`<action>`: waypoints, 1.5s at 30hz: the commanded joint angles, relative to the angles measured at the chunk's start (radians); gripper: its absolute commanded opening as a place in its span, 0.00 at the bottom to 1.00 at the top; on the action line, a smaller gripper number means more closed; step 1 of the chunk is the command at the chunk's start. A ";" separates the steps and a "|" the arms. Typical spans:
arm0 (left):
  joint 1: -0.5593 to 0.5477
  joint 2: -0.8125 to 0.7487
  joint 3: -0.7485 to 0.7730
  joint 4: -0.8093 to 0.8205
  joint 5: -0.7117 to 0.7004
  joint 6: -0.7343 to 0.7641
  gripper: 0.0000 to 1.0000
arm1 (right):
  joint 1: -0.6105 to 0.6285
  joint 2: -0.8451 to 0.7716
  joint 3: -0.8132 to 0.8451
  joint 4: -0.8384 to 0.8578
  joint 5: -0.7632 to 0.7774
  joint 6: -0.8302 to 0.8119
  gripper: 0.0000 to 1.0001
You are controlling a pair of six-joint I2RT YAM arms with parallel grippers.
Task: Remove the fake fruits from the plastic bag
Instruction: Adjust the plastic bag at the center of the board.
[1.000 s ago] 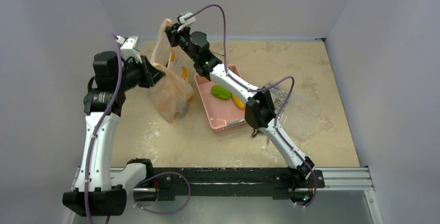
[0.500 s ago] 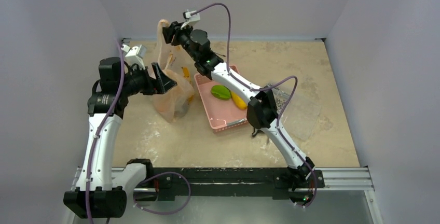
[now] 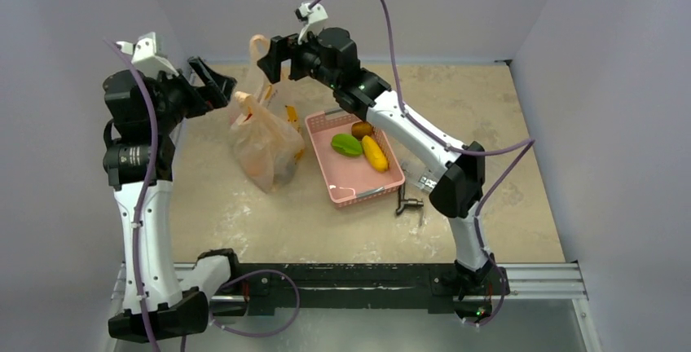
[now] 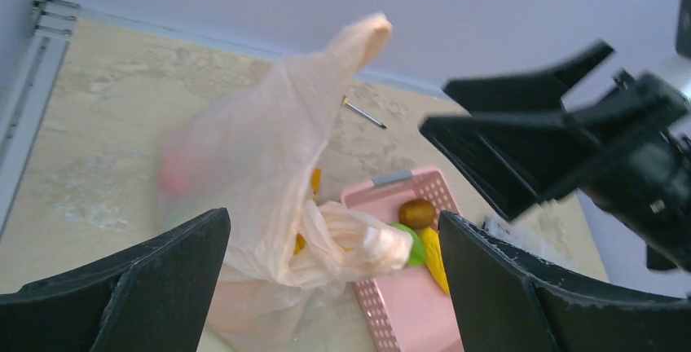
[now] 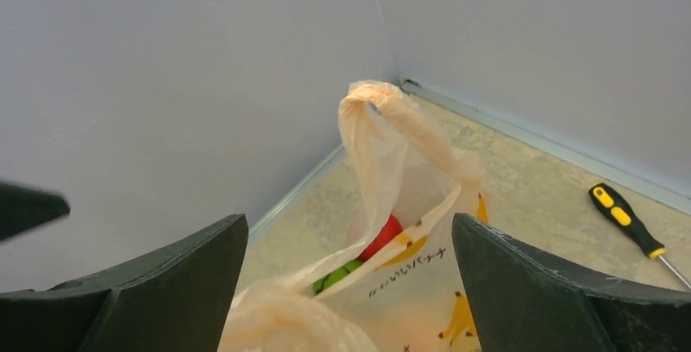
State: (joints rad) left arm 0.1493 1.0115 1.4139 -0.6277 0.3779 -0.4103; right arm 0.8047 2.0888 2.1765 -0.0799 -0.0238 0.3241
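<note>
We've got the plastic bag (image 3: 262,144) upright on the table (image 3: 489,107), peach, crinkly, handle loops up | red apple (image 5: 381,236), green fruit (image 5: 336,275) inside, near mouth

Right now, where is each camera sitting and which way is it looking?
Top camera: high behind the robot, looking down at the table; left arm and right arm show whole.
Left wrist camera: by the left gripper, looking across the bag toward the pink basket; its own fingers show.
Right wrist camera: by the right gripper, looking down into the bag toward the back left corner; its own fingers show.
Shared: both wrist views see the bag's raised handle.
</note>
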 commanded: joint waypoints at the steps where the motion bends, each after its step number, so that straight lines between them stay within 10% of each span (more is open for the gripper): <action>1: 0.079 0.078 0.106 0.039 -0.084 -0.036 1.00 | 0.002 -0.078 -0.058 -0.179 -0.079 -0.035 0.99; 13: 0.166 0.433 0.138 0.057 0.304 -0.024 0.94 | 0.072 -0.302 -0.528 0.320 -0.329 -0.076 0.99; 32: 0.122 0.616 0.031 0.126 0.458 -0.071 0.90 | 0.137 -0.126 -0.368 0.409 -0.121 -0.060 0.92; 36: 0.079 0.645 0.052 0.094 0.459 -0.055 0.82 | 0.142 -0.145 -0.397 0.425 0.002 -0.021 0.64; 38: 0.068 0.654 0.055 0.088 0.464 -0.058 0.72 | 0.142 -0.178 -0.437 0.434 0.016 0.040 0.11; 39: 0.061 0.656 0.052 0.092 0.461 -0.059 0.72 | 0.144 -0.199 -0.458 0.408 0.045 0.083 0.00; 45: 0.022 0.672 0.081 0.032 0.436 -0.014 0.80 | 0.223 -0.357 -0.733 0.461 0.334 0.288 0.00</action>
State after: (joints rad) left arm 0.1879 1.6821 1.4467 -0.5636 0.8089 -0.4706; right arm 0.9775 1.8523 1.5711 0.2810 0.0956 0.4557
